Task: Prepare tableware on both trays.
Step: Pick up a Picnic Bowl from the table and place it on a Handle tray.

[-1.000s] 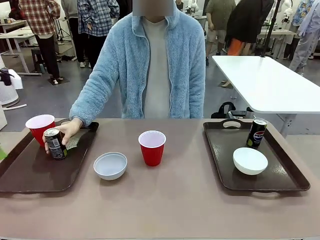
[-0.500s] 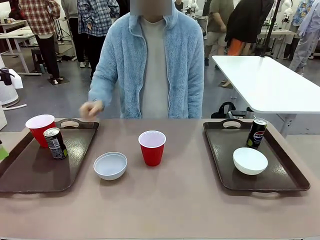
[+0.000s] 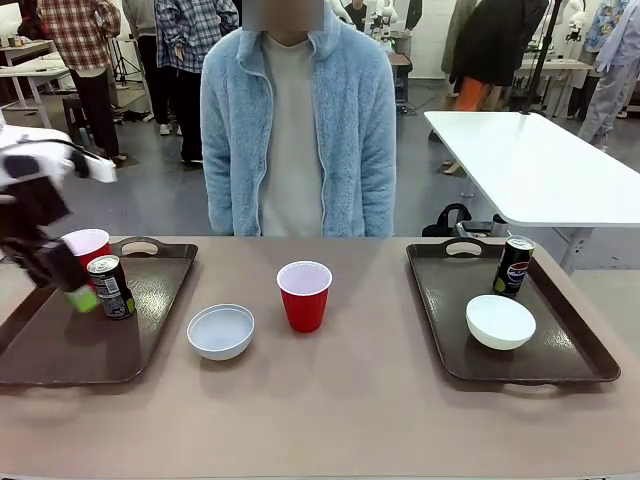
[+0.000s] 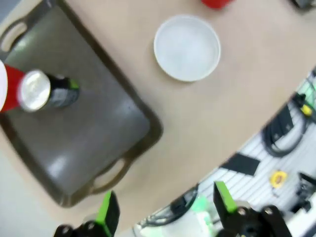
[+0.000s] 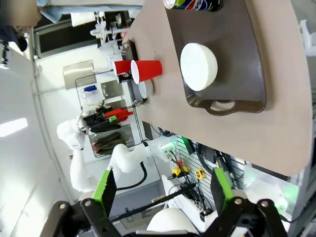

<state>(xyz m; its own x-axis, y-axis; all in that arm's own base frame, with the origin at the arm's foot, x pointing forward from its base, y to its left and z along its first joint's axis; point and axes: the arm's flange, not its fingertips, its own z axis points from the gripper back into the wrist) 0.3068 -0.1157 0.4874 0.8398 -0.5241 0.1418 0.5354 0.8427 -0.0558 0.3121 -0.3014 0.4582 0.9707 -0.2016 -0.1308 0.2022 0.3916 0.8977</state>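
On the left tray (image 3: 60, 345) stand a red cup (image 3: 88, 248) and a dark can (image 3: 110, 287). My left gripper (image 3: 70, 288) hangs open just left of the can, above that tray. A white bowl (image 3: 220, 331) and a second red cup (image 3: 304, 295) stand on the bare table between the trays. The right tray (image 3: 570, 345) holds a white bowl (image 3: 500, 321) and a can (image 3: 514, 265). From above, the left wrist view has the tray (image 4: 103, 128), can (image 4: 47, 92) and bowl (image 4: 187, 47), with the open left gripper (image 4: 165, 207) empty. My right gripper (image 5: 160, 190) is open, far from the right tray (image 5: 247, 54).
A person in a light blue fleece (image 3: 300, 130) stands at the far side of the table, arms at the sides. A white table (image 3: 540, 165) stands behind on the right. The tan tabletop (image 3: 330, 410) in front is bare.
The person's hand let go of the can on the left tray and drew back to the body. My left arm came in from the left over that tray.
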